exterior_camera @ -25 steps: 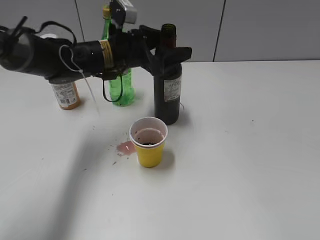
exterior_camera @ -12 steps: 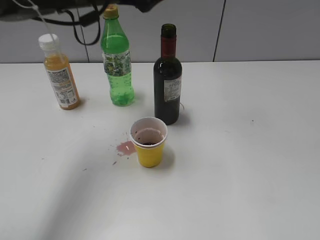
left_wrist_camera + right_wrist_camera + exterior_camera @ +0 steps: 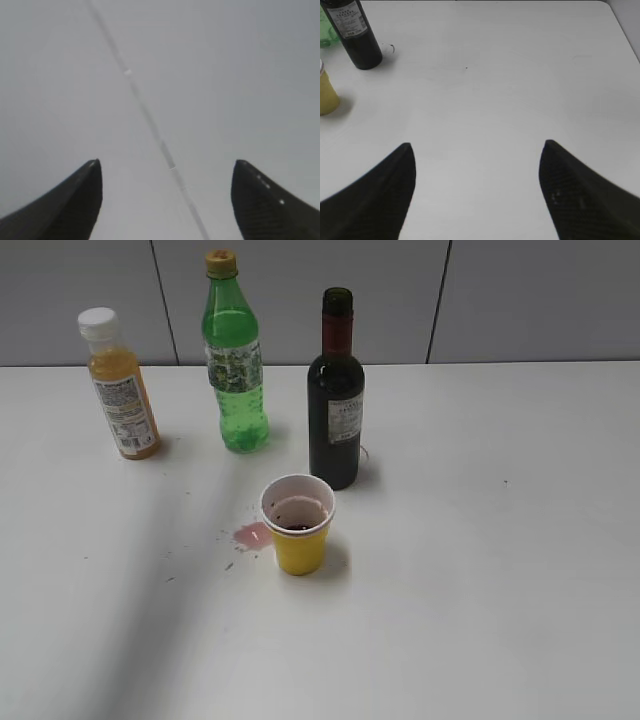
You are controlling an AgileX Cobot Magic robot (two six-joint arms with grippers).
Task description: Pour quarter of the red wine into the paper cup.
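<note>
The dark red wine bottle [image 3: 335, 400] with a red foil neck and white label stands upright and uncapped on the white table [image 3: 480, 540]. Just in front of it sits the yellow paper cup [image 3: 298, 525], with a little dark red liquid at its bottom. Both also show at the left edge of the right wrist view: the bottle [image 3: 355, 32] and the cup [image 3: 326, 92]. My left gripper [image 3: 165, 165] is open with nothing between its fingers, facing a grey wall. My right gripper [image 3: 477, 145] hangs open over bare table, well right of the bottle. Neither arm appears in the exterior view.
A green plastic bottle [image 3: 235, 360] and an orange juice bottle [image 3: 118, 385] with a white cap stand at the back left. A small pink spill [image 3: 250, 535] marks the table left of the cup. A grey panelled wall [image 3: 520, 300] runs behind the table.
My left arm, which was at the wine bottle's neck a second ago, has lifted up and left out of the exterior view. The bottle stays standing and the cup has not moved.
</note>
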